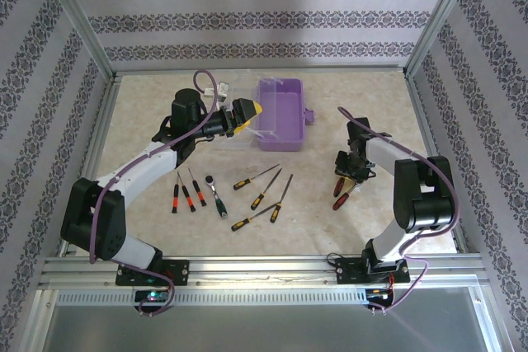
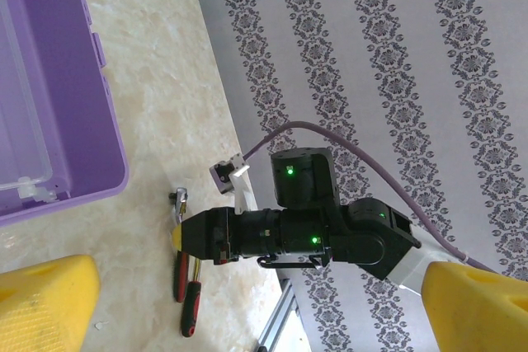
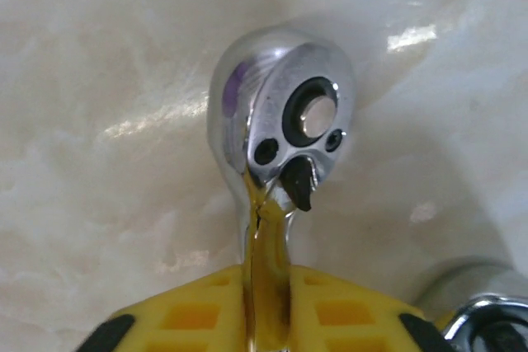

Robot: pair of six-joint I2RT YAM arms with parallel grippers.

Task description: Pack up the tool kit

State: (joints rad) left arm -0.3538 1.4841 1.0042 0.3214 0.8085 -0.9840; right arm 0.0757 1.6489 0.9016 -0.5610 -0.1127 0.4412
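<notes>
Lilac tool kit (image 1: 280, 113) open at far centre of table (image 1: 148, 113). Left gripper (image 1: 247, 119) just left of it, jaws spread wide, holding nothing. Right gripper (image 3: 268, 290) pinches chrome ratchet (image 3: 289, 121) by neck, close above marble. Screwdrivers (image 1: 257, 191) loose between arms

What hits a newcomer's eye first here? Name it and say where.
The open purple tool box at the far centre of the table, with screwdrivers fanned out loose in front of it. In the right wrist view, the right gripper pinches a chrome ratchet by its neck.
</notes>
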